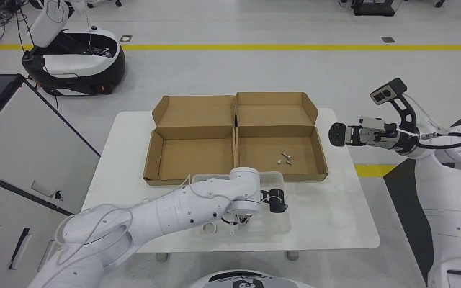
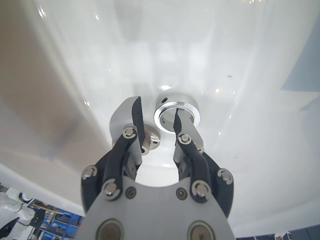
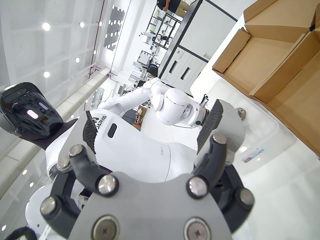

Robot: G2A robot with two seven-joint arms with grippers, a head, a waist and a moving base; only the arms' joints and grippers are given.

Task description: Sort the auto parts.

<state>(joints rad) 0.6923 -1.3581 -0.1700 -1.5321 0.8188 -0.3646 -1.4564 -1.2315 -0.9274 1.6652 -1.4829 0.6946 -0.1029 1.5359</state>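
Metal collar (image 2: 186,103) lies flat on the floor of the clear bin (image 2: 225,138) at the near side of the worktop (image 1: 338,216), bore facing up toward the left gripper (image 2: 157,108). Jaws are partly open and hold nothing: one fingertip stands inside the bore, the other outside, so the ring's wall sits between them with a gap on the outer side. Being round, the collar has no long axis to line up. Judged step: closing on that wall to lift the part.

Flanged bush (image 2: 152,137) lies just beside the collar, partly behind the outer finger; closing may nudge it.

Right gripper (image 3: 152,118) hangs beyond the worktop's right edge, well apart from the bin, jaws wide open and empty. Left arm is plainly the nearer.

Count:
- parts seen in the bin: two, one collar and one bush
- cardboard boxes: two, left box (image 1: 189,157) and right box (image 1: 302,147), side by side behind the bin
- small fasteners (image 1: 286,153) in the right box: three
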